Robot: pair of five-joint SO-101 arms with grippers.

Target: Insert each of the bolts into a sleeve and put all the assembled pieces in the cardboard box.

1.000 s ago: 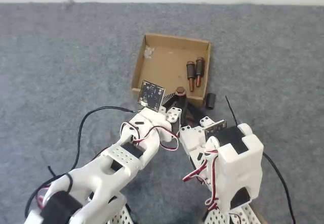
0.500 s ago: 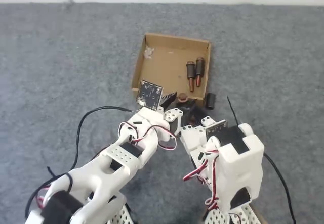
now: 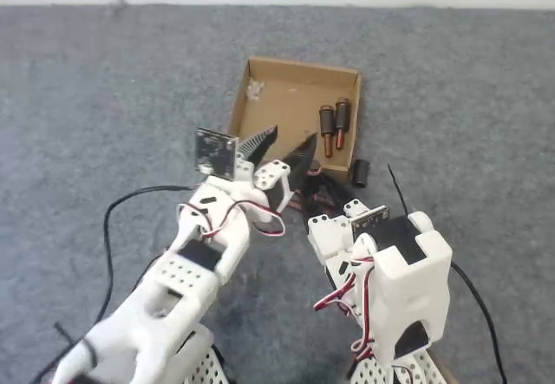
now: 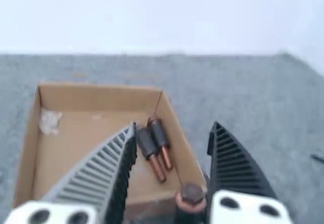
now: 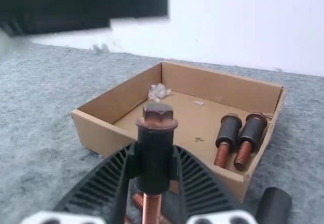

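Sleeve (image 5: 153,150), smooth black, copper hex bolt (image 5: 157,117) through it, is standing upright, pinched in the right gripper (image 5: 152,158)'s ribbed fingers beside the cardboard box (image 5: 101,130)'s near wall; left gripper (image 4: 174,129) is gaping wide, empty, above that wall.

Left pincer (image 3: 293,134), spread, overhangs the cardboard box's (image 3: 303,64) near wall; inside, two assembled pieces (image 3: 327,124) line the right wall, a scrap (image 3: 254,89) the far left corner; rest free.
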